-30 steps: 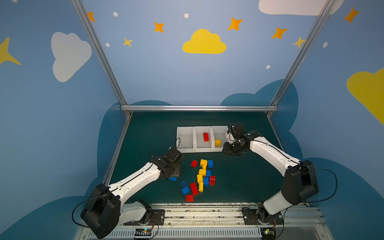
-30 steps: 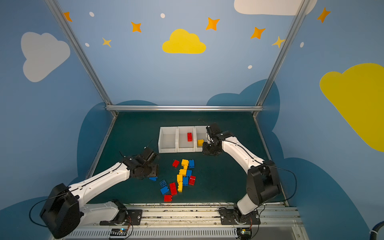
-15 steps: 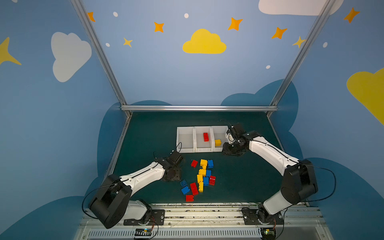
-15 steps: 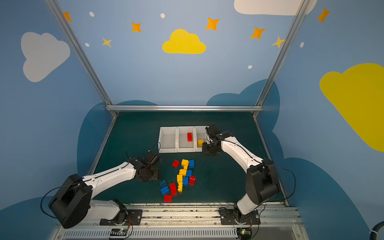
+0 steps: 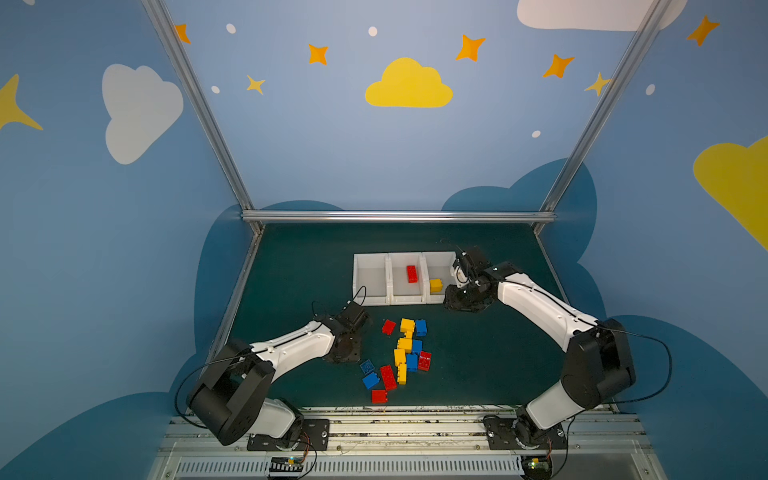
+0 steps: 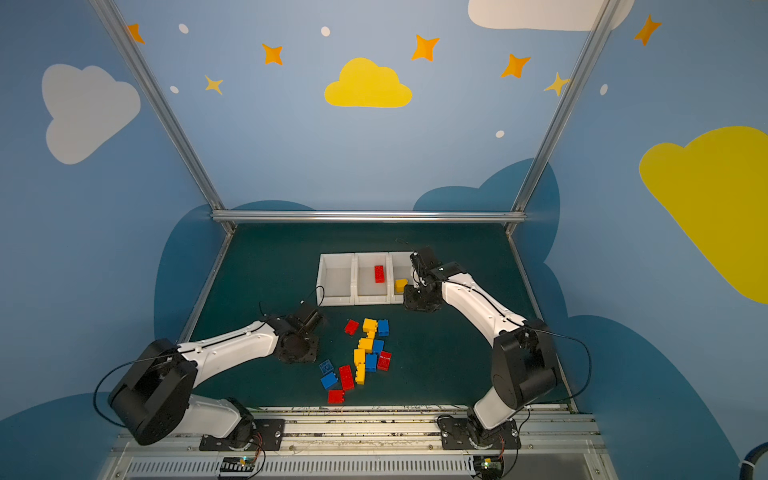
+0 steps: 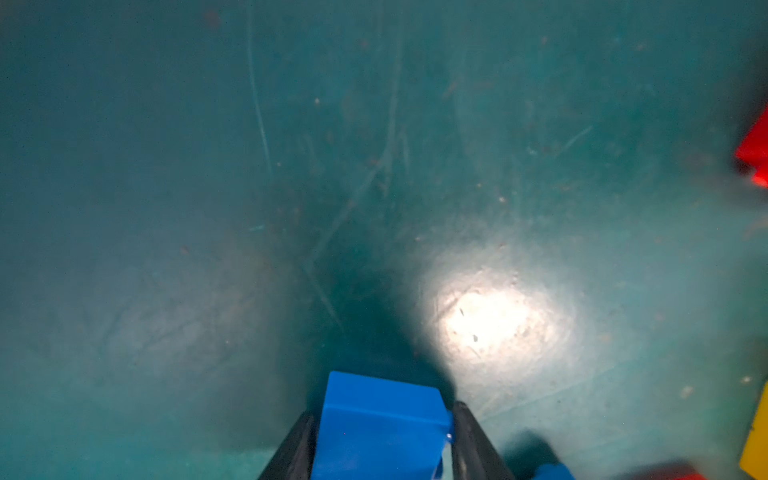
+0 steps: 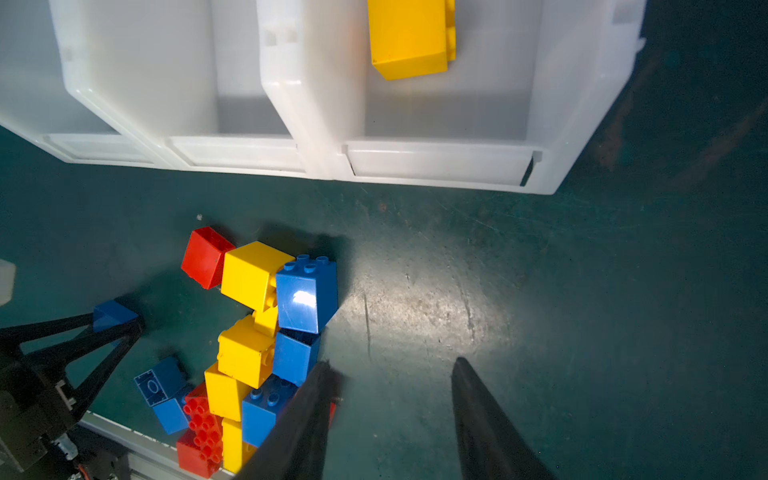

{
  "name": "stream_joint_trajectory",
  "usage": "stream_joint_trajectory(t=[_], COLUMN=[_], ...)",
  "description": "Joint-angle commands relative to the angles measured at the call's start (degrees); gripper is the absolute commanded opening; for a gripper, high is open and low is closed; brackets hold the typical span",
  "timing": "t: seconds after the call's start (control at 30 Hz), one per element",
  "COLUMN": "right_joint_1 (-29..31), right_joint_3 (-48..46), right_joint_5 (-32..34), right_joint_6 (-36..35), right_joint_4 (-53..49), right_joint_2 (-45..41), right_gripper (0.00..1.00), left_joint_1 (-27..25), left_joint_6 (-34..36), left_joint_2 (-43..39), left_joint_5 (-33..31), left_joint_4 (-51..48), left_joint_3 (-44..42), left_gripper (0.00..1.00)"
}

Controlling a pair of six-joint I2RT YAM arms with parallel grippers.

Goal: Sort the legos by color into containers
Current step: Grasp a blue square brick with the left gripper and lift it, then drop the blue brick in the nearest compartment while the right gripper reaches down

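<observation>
The left arm (image 5: 291, 345) stretches low over the bench (image 5: 478, 353), its wrist bent down just left of the loose bricks (image 5: 405, 353). The left fingers (image 7: 471, 440) clamp a blue brick (image 7: 378, 419). The right arm (image 5: 540, 307) reaches to the near corner of the right-hand bin (image 5: 439, 258). The right fingers (image 8: 482, 415) stand apart over bare bench, holding nothing.

I'm working in a robot test cell: aluminium frame (image 5: 397, 216), cloud-and-star painted walls (image 5: 291, 137), green mat (image 5: 311, 266), arm bases (image 5: 289, 435) bolted to a metal rail (image 5: 399, 428).
</observation>
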Motion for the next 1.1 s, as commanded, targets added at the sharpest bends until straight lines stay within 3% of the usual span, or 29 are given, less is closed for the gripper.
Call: stream_joint_trajectory(t=[0.0, 0.2, 0.47, 0.83, 1.07], right_joint_1=[0.38, 0.53, 0.64, 0.91, 1.22], right_joint_3=[0.03, 0.16, 0.77, 1.05, 0.30], right_joint_5=[0.13, 0.57, 0.87, 2.89, 3.51], right_joint_6=[0.49, 0.41, 0.34, 0.76, 1.47], right_joint_4=[0.04, -0.31, -0.89, -2.75, -3.12], right_joint_2=[0.33, -0.08, -0.43, -2.42, -3.52], right_gripper=[0.48, 0.48, 0.47, 0.47, 0.47], left_joint_1=[-0.17, 0.01, 3.64, 11.67, 12.52], left_joint_6=[0.27, 1.15, 5.15, 12.26, 12.11], left_joint_2=[0.10, -1.50, -1.40, 18.66, 23.12], left_joint_5=[0.34, 0.58, -1.25, 6.70, 7.83], left_joint_4=[0.33, 0.05, 3.58, 5.84, 6.47], left_joint_3=[0.18, 2.50, 13.00, 33.70, 37.44], left_gripper=[0.41, 0.38, 0.40, 0.40, 0.51])
